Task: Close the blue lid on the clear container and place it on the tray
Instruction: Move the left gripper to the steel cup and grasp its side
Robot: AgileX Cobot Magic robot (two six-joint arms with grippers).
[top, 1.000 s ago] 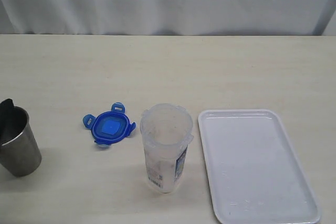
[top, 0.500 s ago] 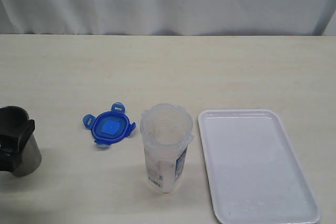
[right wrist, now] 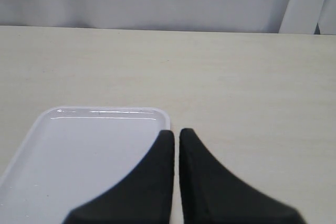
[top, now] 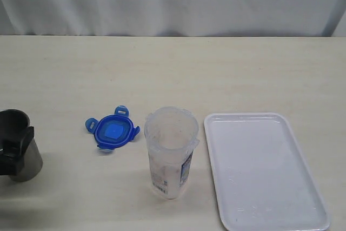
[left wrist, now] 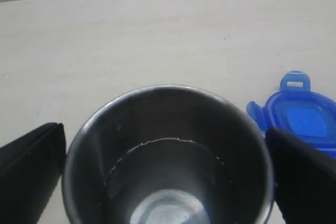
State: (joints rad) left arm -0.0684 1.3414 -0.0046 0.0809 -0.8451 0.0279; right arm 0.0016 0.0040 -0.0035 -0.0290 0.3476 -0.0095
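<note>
The left pincer (left wrist: 165,156), wide open, has just come around the steel cup (top: 34,162) at lower left, not the blue lid (top: 112,131) lying left of the uncovered clear container (top: 170,152) at centre, so I judge the task not begun. The right pincer (right wrist: 176,145) is closed near the tray (top: 265,171).

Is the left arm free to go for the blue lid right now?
Likely not directly: its open pincer straddles the steel cup; lifted clear, the blue lid lies unobstructed beside it.
</note>
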